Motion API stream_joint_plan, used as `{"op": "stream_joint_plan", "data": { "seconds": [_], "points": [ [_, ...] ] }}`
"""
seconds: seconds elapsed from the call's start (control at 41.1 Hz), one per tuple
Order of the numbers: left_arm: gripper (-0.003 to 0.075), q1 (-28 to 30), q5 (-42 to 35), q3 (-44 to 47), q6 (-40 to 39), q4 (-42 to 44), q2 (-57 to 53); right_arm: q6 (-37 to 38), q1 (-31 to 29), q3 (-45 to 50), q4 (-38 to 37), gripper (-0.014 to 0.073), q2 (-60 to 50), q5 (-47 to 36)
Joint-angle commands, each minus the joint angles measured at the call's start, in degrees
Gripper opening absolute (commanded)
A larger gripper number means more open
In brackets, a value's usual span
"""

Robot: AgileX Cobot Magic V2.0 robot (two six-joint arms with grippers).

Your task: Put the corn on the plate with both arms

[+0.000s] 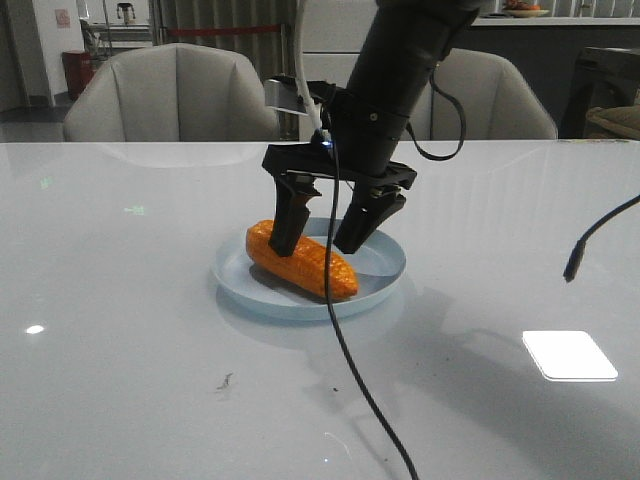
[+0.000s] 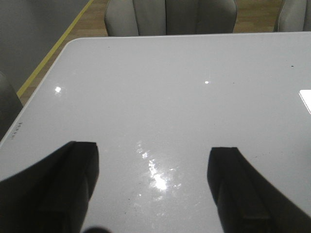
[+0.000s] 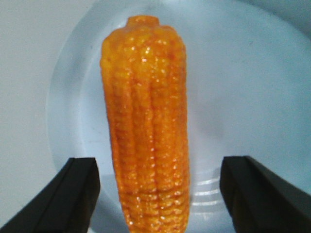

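Note:
The orange corn (image 1: 318, 270) lies on its side in the pale blue plate (image 1: 388, 262) at the middle of the table. My right gripper (image 1: 317, 243) hangs just over it, open, one dark finger on each side of the cob. In the right wrist view the corn (image 3: 148, 121) runs lengthwise between the fingers of the gripper (image 3: 160, 165), with a gap on each side, and the plate (image 3: 243, 92) shows beneath it. My left gripper (image 2: 153, 148) is open over bare white table and holds nothing. The front view does not show it.
A thin black cable (image 1: 345, 360) trails from the right arm down across the table's front. Another black cable end (image 1: 573, 265) hangs at the right above a bright square reflection (image 1: 568, 355). Grey chairs (image 1: 175, 95) stand behind the far table edge.

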Motion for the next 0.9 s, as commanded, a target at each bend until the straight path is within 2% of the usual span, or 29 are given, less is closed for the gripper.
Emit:
{"op": "stream_joint_plan", "data": {
  "seconds": [0.0,0.243,0.414,0.584,0.876],
  "points": [
    [0.0527,-0.01,-4.64,-1.69,-0.32,-0.49,-1.02,-0.59,-0.32,-3.96,1.08,0.0612,-4.01,3.01],
    [0.0527,-0.01,-4.42,-1.69,-0.32,-0.49,-1.02,-0.53,-2.88,-11.71,1.13,0.0612,-6.95,9.67],
    [0.0527,-0.01,-4.56,-1.69,-0.32,-0.49,-1.02,-0.53,-7.58,-12.74,1.13,0.0612,-13.60,13.59],
    [0.0527,-0.01,-4.56,-1.69,-0.32,-0.49,-1.02,-0.53,-14.92,-12.74,1.13,0.0612,-20.65,16.80],
    [0.0527,-0.01,-4.19,-1.69,-0.32,-0.49,-1.02,-0.53,-28.32,-11.69,1.13,0.0612,-31.43,16.80]
  ]
}}
